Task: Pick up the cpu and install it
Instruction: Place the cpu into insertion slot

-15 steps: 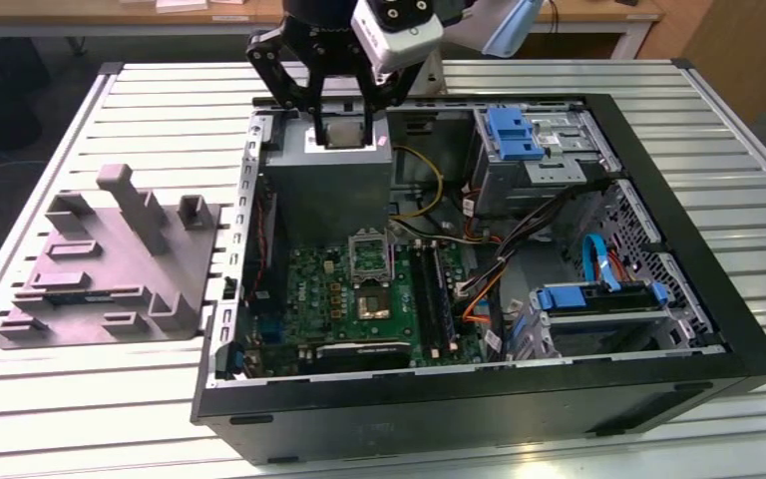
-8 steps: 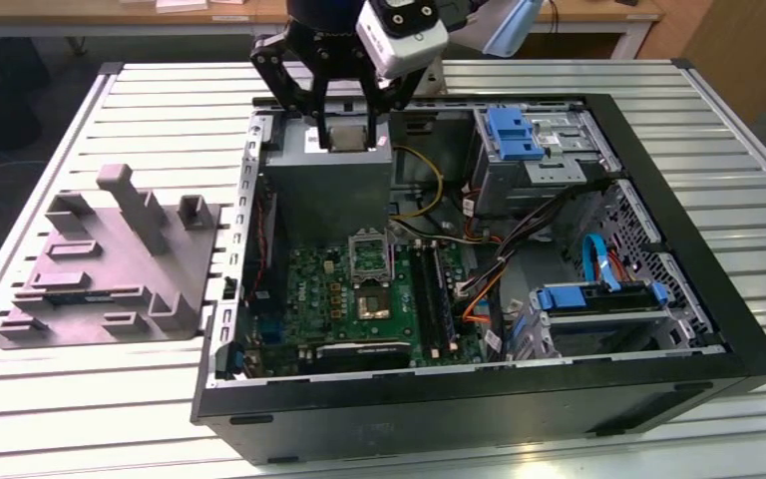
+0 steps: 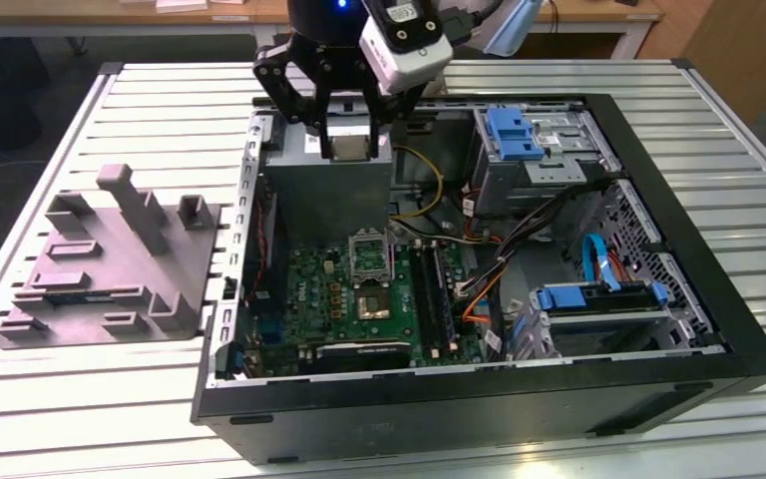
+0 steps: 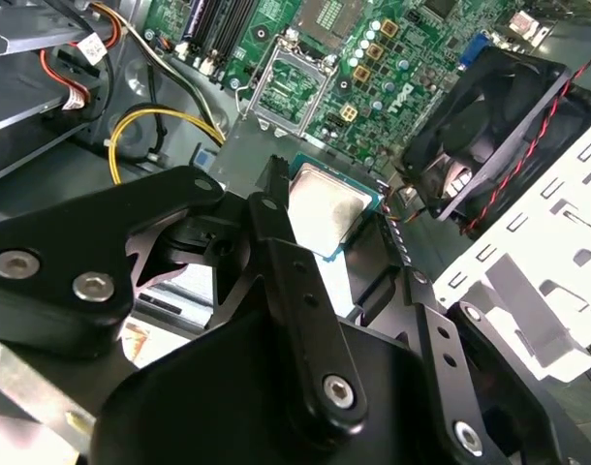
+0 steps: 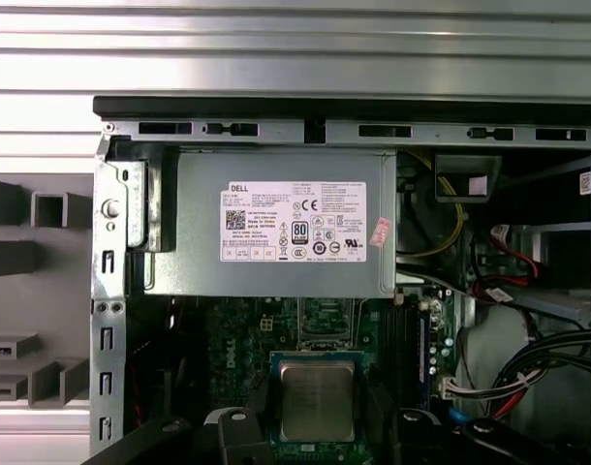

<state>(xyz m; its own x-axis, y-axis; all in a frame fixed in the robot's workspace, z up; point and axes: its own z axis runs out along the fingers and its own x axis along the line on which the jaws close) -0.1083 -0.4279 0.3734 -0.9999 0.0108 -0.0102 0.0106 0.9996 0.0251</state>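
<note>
We see the gripper (image 3: 346,132) above the open computer case (image 3: 490,409) with its jaws closed on the cpu (image 3: 347,149). In the second wrist view, the black fingers (image 4: 273,218) press against two opposite edges of the chip (image 4: 326,206). Its silvery top faces the camera and its thin darker rim shows at the corners.

The cpu is held in the air, clear of the socket frame (image 3: 370,249) and not touching it. It hangs on the side of the socket frame where the grey power-supply box (image 3: 323,190) sits. In the first wrist view, the chip (image 5: 317,399) lies level between the finger links, with the socket frame (image 5: 326,320) just beyond it and the power-supply box (image 5: 276,228) beyond that.

The socket frame (image 4: 291,89) stands on the green board (image 4: 392,73). Its middle looks bare, though from this angle we cannot be sure what lies inside. A black fan (image 4: 489,126) sits to one side of the socket frame, and a yellow cable (image 4: 140,121) loops on the other side.

In the exterior view, a grey holder (image 3: 104,269) rests on the slatted table (image 3: 91,399). It is outside the case and well apart from the socket frame, toward the exterior view's left.
</note>
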